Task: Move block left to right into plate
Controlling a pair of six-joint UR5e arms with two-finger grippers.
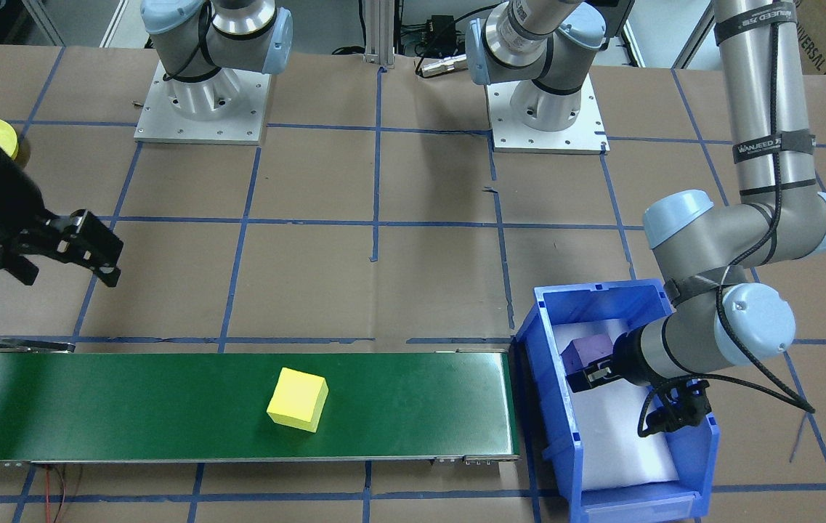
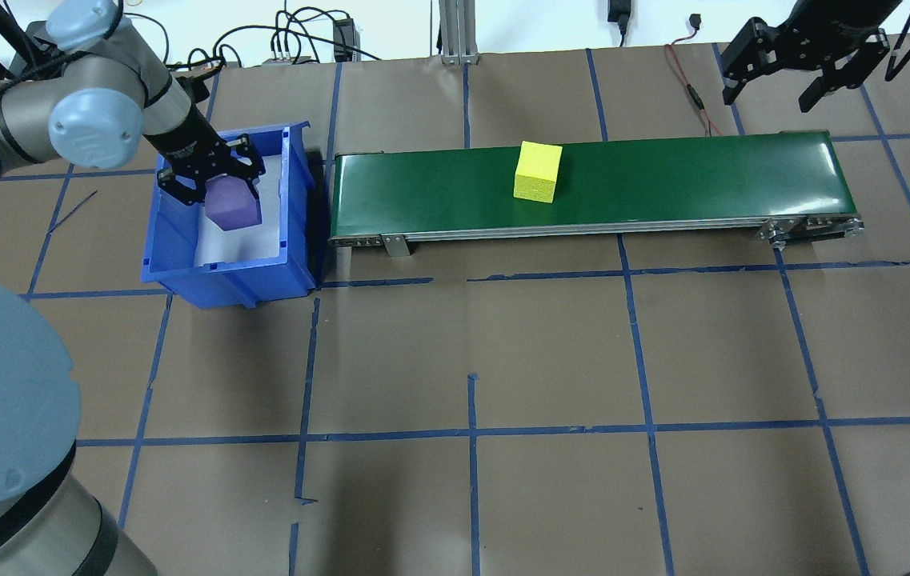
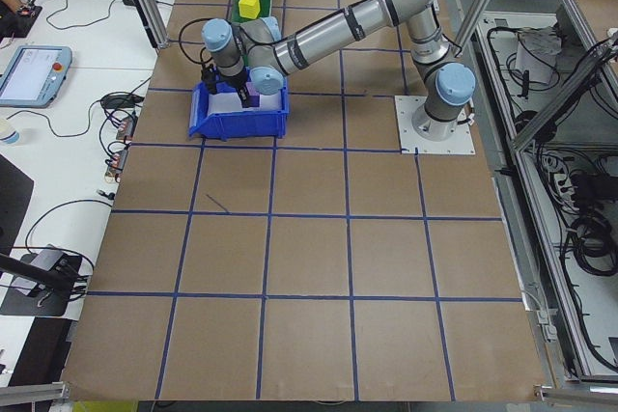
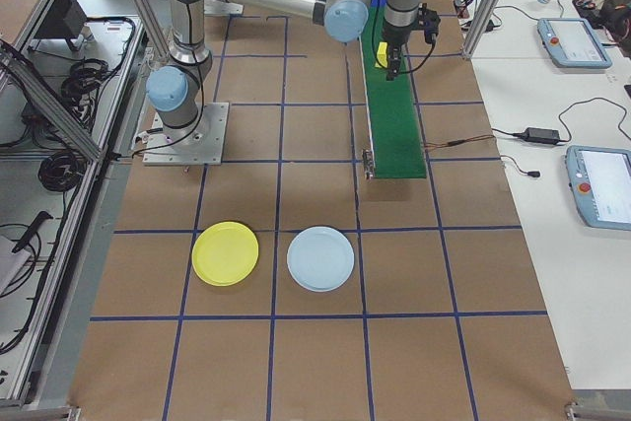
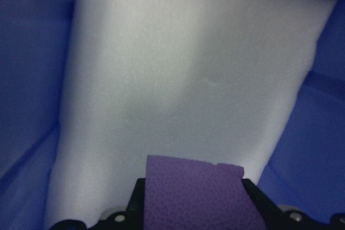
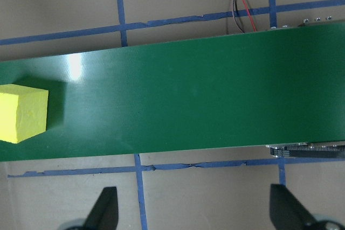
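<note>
The left gripper point(image 2: 214, 180) is down inside the blue bin point(image 2: 294, 200) at the left end of the belt point(image 2: 663, 180), its fingers closed on the purple block point(image 2: 232, 206). The wrist view confirms the block clamped between the fingers, hanging above the bin's white foam liner point(image 5: 183, 79). Whether the block is clear of the liner cannot be told with certainty; it appears lifted.

A yellow block point(image 2: 538, 171) sits on the belt near its middle, nearer the far edge in the overhead view, touching nothing else.

The right gripper point(image 2: 799, 68) hovers near the belt's right end, fingers spread wide and empty. Its wrist camera looks down on that end of the belt, with the yellow block at the view's left edge.

The yellow plate point(image 4: 226, 252) lies on the table well apart from the belt, on the robot's right side, beside a pale blue plate point(image 4: 320, 258). Both are empty.

Judgement: the step in hand is the left arm's pick from the bin. Next, it should lift the purple block over the bin wall and set it on the belt's near end. The right arm must then take the yellow block at the belt and carry it to the plate.
</note>
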